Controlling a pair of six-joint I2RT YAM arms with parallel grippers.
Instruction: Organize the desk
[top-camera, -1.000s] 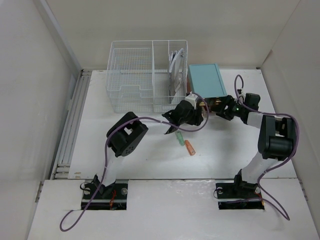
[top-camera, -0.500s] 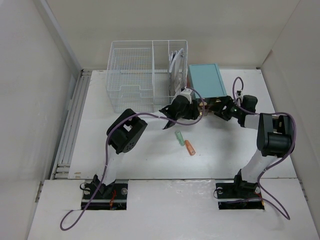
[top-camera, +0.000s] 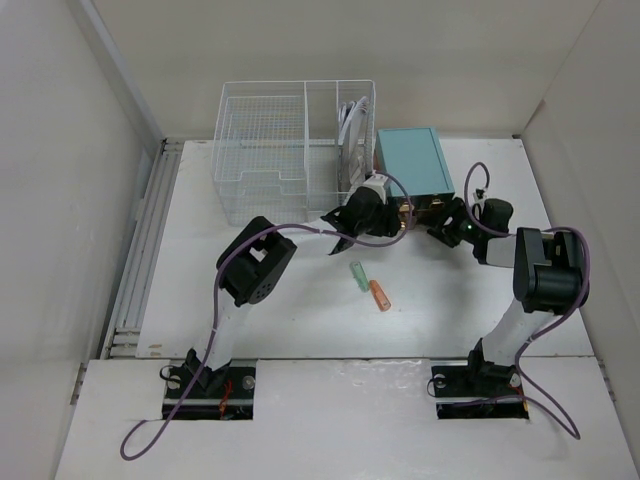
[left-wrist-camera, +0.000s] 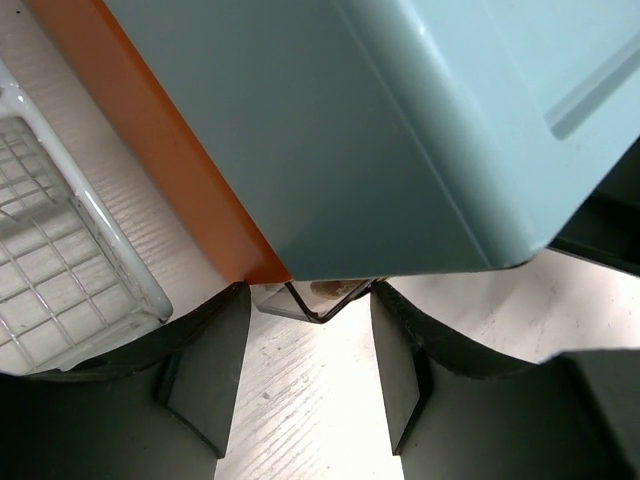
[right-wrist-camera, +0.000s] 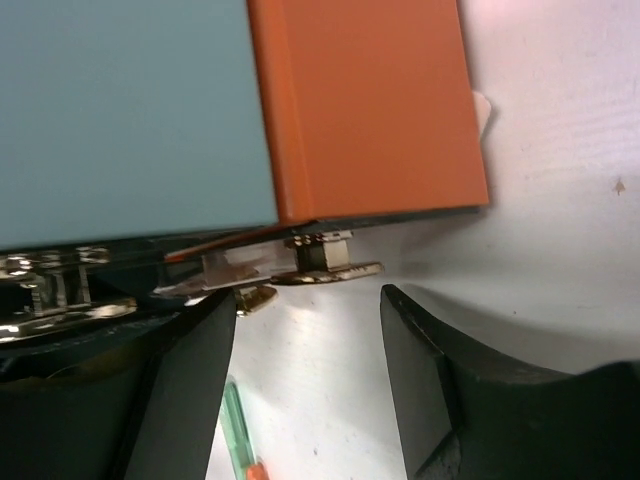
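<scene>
The desk (top-camera: 450, 310) fills the floor between white walls, with a ribbed rail (top-camera: 145, 250) along its left edge. Toward its back stands the teal drawer box (top-camera: 412, 160), its dark front (right-wrist-camera: 365, 110) facing the arms and a brass fitting (right-wrist-camera: 315, 262) jutting from it. The left gripper (left-wrist-camera: 305, 385) hovers at the box's front-left corner, jaws apart and empty. The right gripper (right-wrist-camera: 305, 390) faces the fitting from the box's right, its jaws wide and gripping nothing. Just left of the box sits a white wire basket (top-camera: 265, 150), with pale sheets (top-camera: 352, 125) leaning in the compartment nearest the box. In front of the box a green marker (top-camera: 357, 275) and an orange marker (top-camera: 379, 295) lie close together on the desk, apart from both grippers.
</scene>
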